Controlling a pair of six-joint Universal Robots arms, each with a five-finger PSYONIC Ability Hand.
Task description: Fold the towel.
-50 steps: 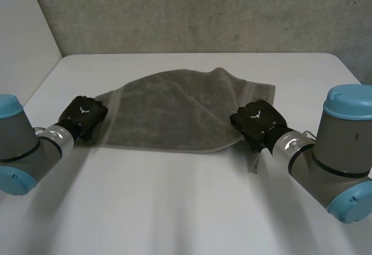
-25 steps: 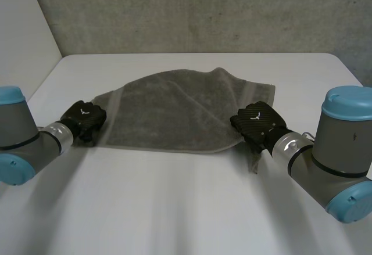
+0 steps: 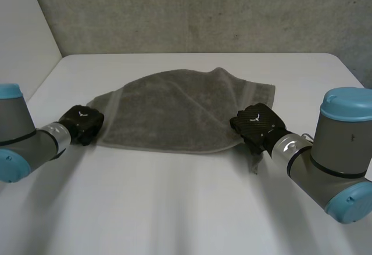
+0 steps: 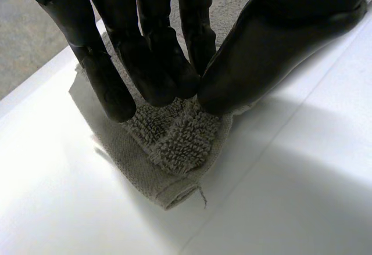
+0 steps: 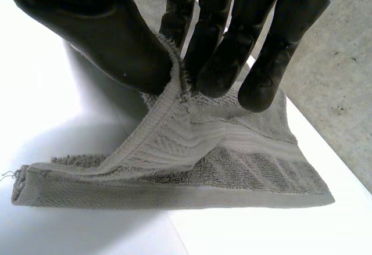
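The left hand point(image 3: 83, 123) was pinched on the near left corner of the grey towel point(image 3: 174, 112), with its fingers point(image 4: 157, 63) and thumb pressed together on the cloth. The right hand point(image 3: 254, 125) was clamped on the towel's right end, the cloth nipped between thumb and fingers point(image 5: 215, 57) (a banded hem hung just below them). The towel lay spread and rumpled on the white table point(image 3: 174, 208), stretched between the two hands.
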